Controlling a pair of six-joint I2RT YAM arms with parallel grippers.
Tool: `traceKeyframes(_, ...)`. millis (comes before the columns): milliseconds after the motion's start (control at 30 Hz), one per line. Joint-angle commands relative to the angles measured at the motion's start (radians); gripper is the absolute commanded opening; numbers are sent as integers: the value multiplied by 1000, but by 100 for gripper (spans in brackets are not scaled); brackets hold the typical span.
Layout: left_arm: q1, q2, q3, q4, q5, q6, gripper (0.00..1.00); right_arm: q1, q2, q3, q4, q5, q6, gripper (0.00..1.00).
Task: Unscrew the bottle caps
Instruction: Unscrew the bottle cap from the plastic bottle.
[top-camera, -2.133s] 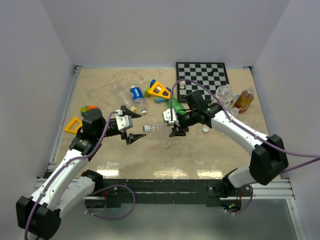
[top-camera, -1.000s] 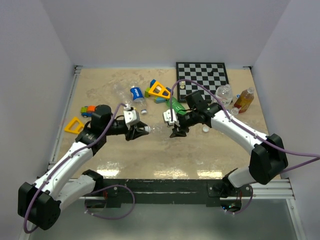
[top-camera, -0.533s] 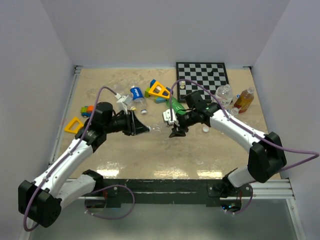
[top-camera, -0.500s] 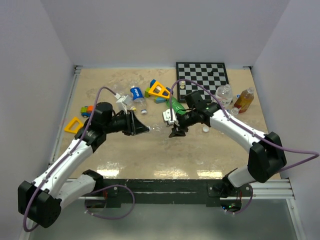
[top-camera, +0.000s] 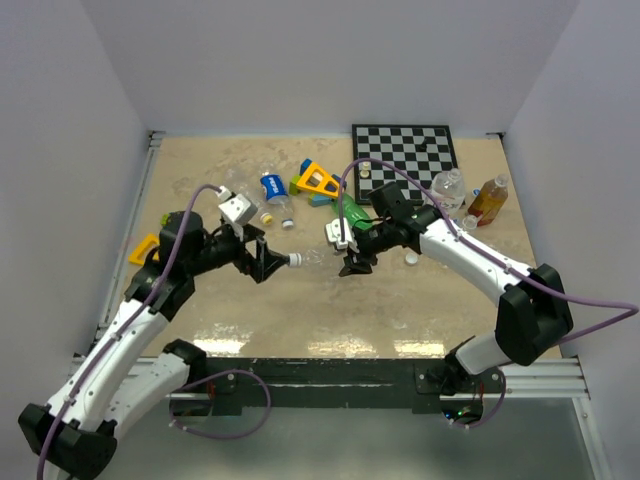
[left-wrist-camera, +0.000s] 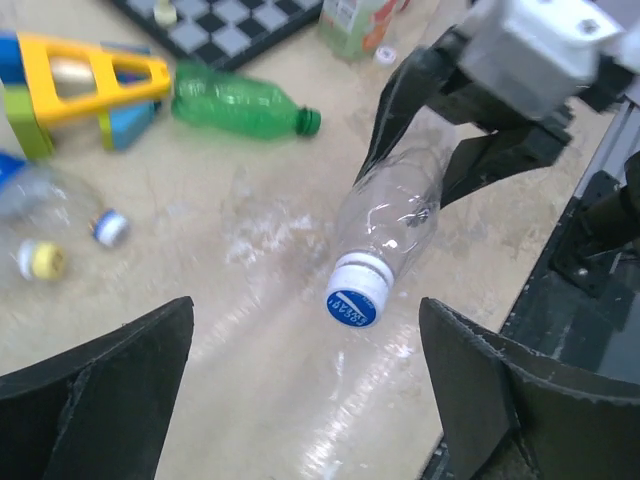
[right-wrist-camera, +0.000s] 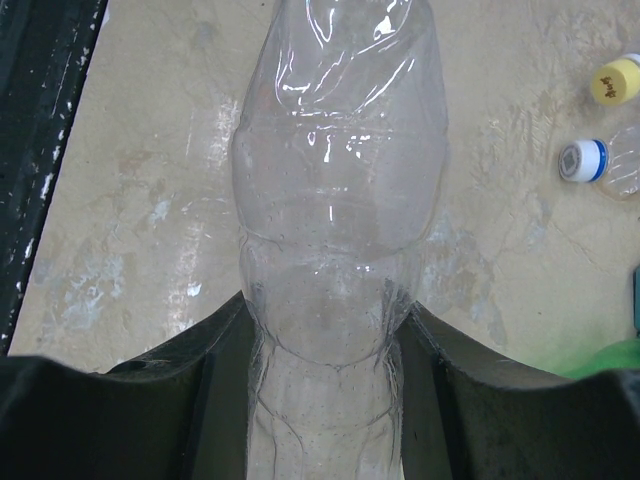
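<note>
Chessboard (top-camera: 404, 150) at far edge, yellow triangular toy (top-camera: 318, 180), tan table (top-camera: 300, 310)

The clear bottle (left-wrist-camera: 395, 205) is thin, crinkled transparent plastic with sharp glints. Its white cap (left-wrist-camera: 352, 297) is smooth, opaque plastic. The green bottle (left-wrist-camera: 240, 103) is glossy, translucent plastic. The left gripper (left-wrist-camera: 305, 315) and right gripper (right-wrist-camera: 320, 390) have matt black fingers (left-wrist-camera: 100, 380). The surface (left-wrist-camera: 230, 400) is polished beige with a marbled pattern and reflects light. The yellow toy block (left-wrist-camera: 90, 75) is shiny hard plastic.
</note>
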Motion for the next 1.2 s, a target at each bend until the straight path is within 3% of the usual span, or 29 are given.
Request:
traceKeyframes(0,3,-118,-101,239,143,347,100,4,-11,31,-10,-19,-9,9)
traceKeyframes(133,2,-166,-241,361,346,648,100,2,-11,31,-12,-19,-12,9)
traceKeyframes(267,-1,-104,-195,319,378,734,97,4,-11,31,-15,-23,-13,9)
traceKeyframes(500,-1,-57,-196,361,432,702,86,2,-7,34,-24,-28,-22,9)
traceKeyframes(933,-15,46,-167,403,438,662,51,4,-7,35,-26,-29,-22,9)
traceKeyframes(1033,-15,49,-169,403,434,656,35,4,-7,35,-26,-29,-22,9)
traceKeyframes(1167,-15,46,-161,391,425,624,0,2,-5,34,-26,-28,-24,9)
